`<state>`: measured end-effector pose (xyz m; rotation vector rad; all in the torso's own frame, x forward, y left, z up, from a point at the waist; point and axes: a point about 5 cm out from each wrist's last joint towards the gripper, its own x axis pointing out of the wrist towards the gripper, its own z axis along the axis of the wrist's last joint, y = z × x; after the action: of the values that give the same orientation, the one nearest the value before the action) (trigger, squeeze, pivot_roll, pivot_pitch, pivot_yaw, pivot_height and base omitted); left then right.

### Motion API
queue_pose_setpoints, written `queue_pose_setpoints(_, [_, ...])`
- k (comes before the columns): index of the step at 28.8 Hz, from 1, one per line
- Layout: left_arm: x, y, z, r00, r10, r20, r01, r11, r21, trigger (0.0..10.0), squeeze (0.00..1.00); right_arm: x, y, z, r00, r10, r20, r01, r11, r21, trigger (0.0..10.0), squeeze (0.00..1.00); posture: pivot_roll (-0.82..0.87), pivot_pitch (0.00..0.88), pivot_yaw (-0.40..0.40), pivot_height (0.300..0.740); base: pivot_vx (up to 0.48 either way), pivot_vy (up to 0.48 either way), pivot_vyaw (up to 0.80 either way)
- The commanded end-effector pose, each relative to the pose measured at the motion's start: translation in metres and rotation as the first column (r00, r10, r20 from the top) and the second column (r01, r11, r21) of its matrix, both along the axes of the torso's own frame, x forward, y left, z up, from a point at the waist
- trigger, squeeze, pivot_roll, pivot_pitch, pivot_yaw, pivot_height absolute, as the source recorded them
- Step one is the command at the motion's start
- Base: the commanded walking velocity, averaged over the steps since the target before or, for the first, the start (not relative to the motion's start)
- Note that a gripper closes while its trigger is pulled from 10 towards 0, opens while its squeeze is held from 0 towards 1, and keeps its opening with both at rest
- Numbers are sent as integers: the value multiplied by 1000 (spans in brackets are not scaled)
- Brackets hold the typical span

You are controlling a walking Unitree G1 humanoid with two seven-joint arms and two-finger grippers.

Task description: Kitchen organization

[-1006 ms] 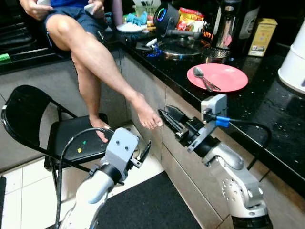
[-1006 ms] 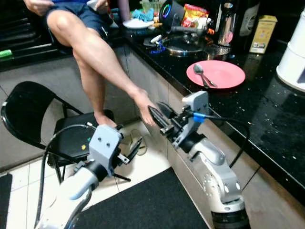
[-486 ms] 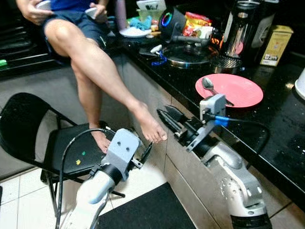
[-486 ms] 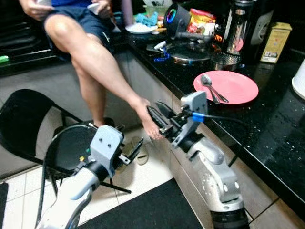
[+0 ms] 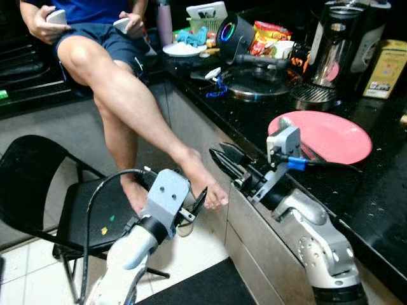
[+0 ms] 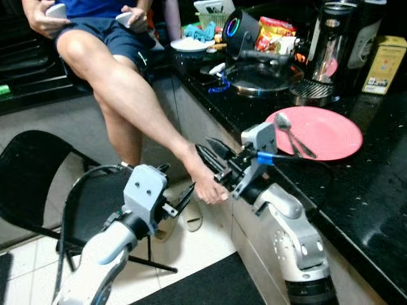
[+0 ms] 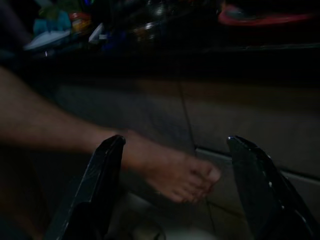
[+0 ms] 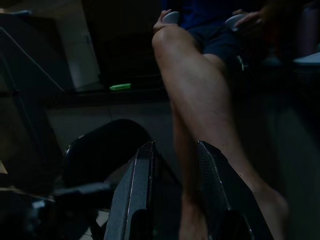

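Observation:
A pink plate (image 5: 337, 138) lies on the black countertop (image 5: 381, 190) with a spoon (image 6: 287, 130) on it. My right gripper (image 5: 221, 156) is held out in front of the counter's edge, left of the plate, its fingers a narrow gap apart and empty. My left gripper (image 5: 200, 201) is lower, over the floor by the cabinet fronts. In the left wrist view its fingers (image 7: 102, 180) stand wide open with nothing between them. A person's bare foot (image 5: 205, 185) hangs between the two grippers, very near both.
A person sits on the counter at the back left, one leg (image 5: 127, 101) stretched toward me. A black folding chair (image 5: 32, 171) stands at the left. A lidded pan (image 5: 254, 79), a steel appliance (image 5: 340, 38) and a yellow box (image 5: 386, 63) crowd the counter. A black mat (image 5: 216, 289) lies below.
The whole view has shifted as the camera moved, bringing the plate closer behind my right wrist. Both arms moved along with the camera. The person's foot now sits lower in view, between the grippers.

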<state>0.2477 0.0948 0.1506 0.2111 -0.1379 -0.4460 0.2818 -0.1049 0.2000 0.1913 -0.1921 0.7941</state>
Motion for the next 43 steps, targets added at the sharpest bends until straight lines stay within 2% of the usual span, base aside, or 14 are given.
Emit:
queue_pose_setpoints(1, [-1,0,-4,1000,0,-10,0,1000,9,10000,0,0,-1,-1,1000,5,-5,-5,1000,16,10000,0,-33,0,19,740,311,0,0])
queue_pose_setpoints(15, [2,0,-3,1000,-10,-8,10,1000,6,10000,0,1,-3,6,1000,6,14,-6,999,36,10000,0,-34,0,28,740,311,0,0])
queue_pose_setpoints(17, [2,0,-3,1000,-9,-6,9,1000,0,10000,0,2,-6,11,1000,-5,17,4,998,61,10000,0,-32,0,28,740,0,0,0])
queue_pose_setpoints(20, [2,0,-2,1000,-13,-5,13,1000,-4,10000,0,7,-20,35,998,-46,52,38,990,134,10000,0,-31,0,27,740,0,0,0])
queue_pose_setpoints(23, [2,-1,-2,1000,-18,-6,18,1000,-4,10000,0,9,-31,52,993,-67,93,52,986,159,10000,0,-33,0,27,740,0,0,-529])
queue_pose_setpoints(30, [2,-1,-2,1000,-20,-9,20,1000,-5,10000,0,9,-34,56,992,-74,104,57,985,162,10000,0,-36,0,28,740,0,0,-788])
queue_pose_setpoints(34, [2,-1,-2,1000,-27,-11,27,1000,-7,10000,0,5,-40,68,987,-78,143,55,985,161,10000,0,-37,0,30,740,0,0,-788])
queue_pose_setpoints(40, [2,-2,-3,999,-32,-14,32,999,-7,10000,0,2,-43,78,982,-58,177,37,992,122,10000,0,-37,0,30,740,0,0,-788])
queue_pose_setpoints(41, [2,-2,-3,999,-33,-15,33,999,-7,10000,0,0,-44,77,982,-29,189,25,999,25,10000,0,-37,0,32,740,0,0,0])
queue_pose_setpoints(42, [2,-2,-3,999,-33,-15,33,999,-7,10000,0,0,-44,77,982,-29,189,25,999,25,10000,0,-37,0,32,740,0,0,0])
queue_pose_setpoints(43, [2,-2,-3,999,-35,-16,34,999,-7,10000,0,-1,-44,75,981,-7,192,16,999,-46,10000,0,-37,0,32,740,0,0,0])
